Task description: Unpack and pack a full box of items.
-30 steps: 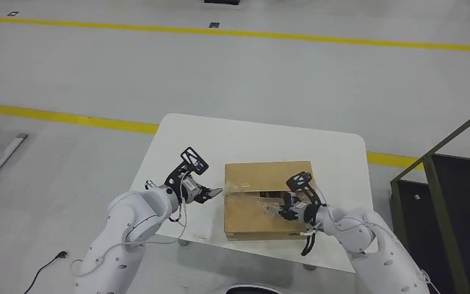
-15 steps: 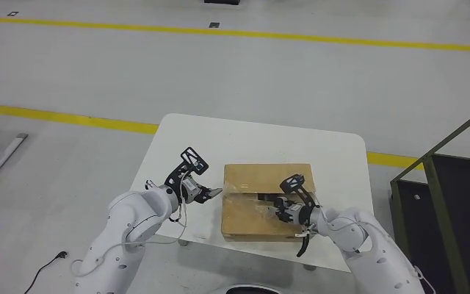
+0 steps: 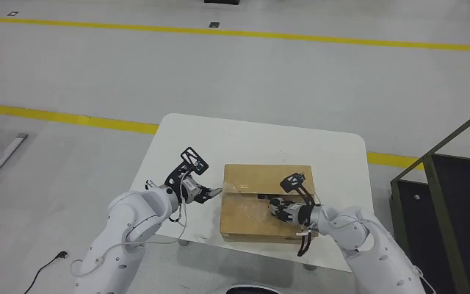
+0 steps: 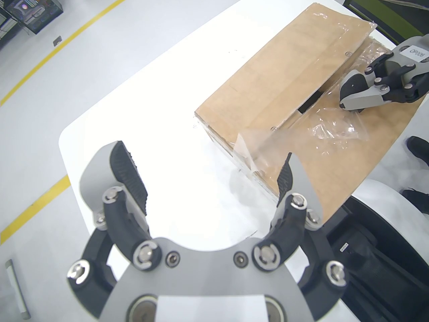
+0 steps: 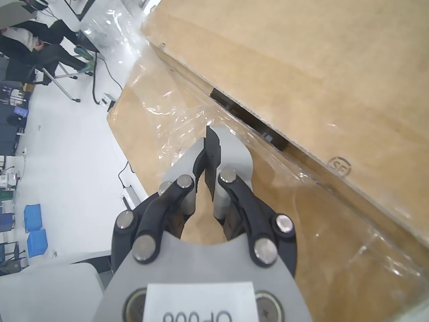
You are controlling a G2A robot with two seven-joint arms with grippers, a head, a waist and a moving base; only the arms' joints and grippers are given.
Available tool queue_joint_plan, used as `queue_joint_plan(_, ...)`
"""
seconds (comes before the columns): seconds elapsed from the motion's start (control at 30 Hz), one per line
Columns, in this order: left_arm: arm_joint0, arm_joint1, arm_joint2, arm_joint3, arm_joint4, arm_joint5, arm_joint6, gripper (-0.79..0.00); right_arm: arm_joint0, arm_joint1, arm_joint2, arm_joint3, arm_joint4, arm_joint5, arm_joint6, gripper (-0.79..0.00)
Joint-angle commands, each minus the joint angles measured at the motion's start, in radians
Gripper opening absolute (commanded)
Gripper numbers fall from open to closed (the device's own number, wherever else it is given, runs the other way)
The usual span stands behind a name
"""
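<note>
A brown cardboard box (image 3: 257, 180) lies on the white table (image 3: 220, 140), its two top flaps nearly closed with a dark slit (image 5: 248, 115) between them. Crinkled clear tape (image 5: 167, 112) lies loose over the near flap, and a peeled end hangs at the middle of the box's left side. My right gripper (image 3: 275, 208) rests low on the near flap beside the slit, shut with the tape pinched at its tip (image 5: 209, 132); the left wrist view shows it too (image 4: 348, 102). My left gripper (image 3: 206, 176) hovers open just off the box's left side (image 4: 202, 152), holding nothing.
A dark green metal rack (image 3: 433, 191) stands off the table's right side. Bare table surface lies left of and behind the box. The box's near edge sits close to the table's front edge.
My right gripper has closed on the tape over the near flap. The gap between the flaps looks smaller. The left arm has kept still.
</note>
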State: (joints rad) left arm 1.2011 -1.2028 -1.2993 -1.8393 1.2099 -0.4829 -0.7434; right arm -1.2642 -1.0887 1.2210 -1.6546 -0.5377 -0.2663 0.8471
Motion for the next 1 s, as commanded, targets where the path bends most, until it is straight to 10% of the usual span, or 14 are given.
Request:
queue_joint_plan(0.0, 0.000, 0.000, 0.000, 0.000, 0.000, 0.000, 0.000, 0.000, -0.002, 0.001, 0.010, -0.001, 0.029, -0.007, -0.007, -0.785)
queue_joint_plan(0.97, 0.000, 0.000, 0.000, 0.000, 0.000, 0.000, 0.000, 0.000, -0.089, 0.027, 0.207, -0.051, 0.012, -0.042, -0.246, -0.785)
